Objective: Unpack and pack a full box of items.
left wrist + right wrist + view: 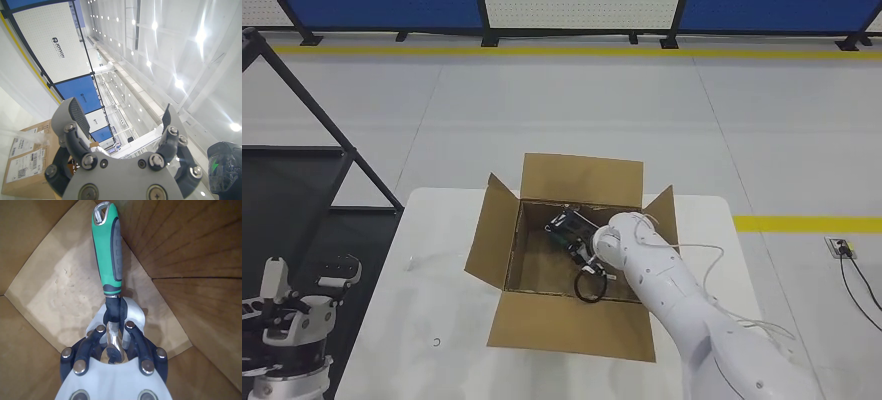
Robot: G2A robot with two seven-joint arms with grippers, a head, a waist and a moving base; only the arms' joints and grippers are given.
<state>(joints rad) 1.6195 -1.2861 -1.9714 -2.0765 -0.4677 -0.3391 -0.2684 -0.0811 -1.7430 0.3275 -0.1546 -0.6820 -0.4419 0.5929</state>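
An open cardboard box (542, 320) stands on the white table (432, 300) with its flaps spread. My right gripper (114, 313) is down inside the box, shut on the metal neck of a ratchet wrench (107, 247) with a green and grey handle. The handle points toward a far corner, above the box's bare floor (62, 291). From above, the right gripper (574, 240) and wrench (562, 230) sit near the box's back wall. My left gripper (121, 113) is open, holds nothing and points up at the ceiling; it sits off the table's left side (307, 282).
A black cable loop (589, 288) hangs by the right arm inside the box. A small ring (435, 345) lies on the table left of the box. The labelled side of the cardboard box (24, 161) faces the left gripper from well away.
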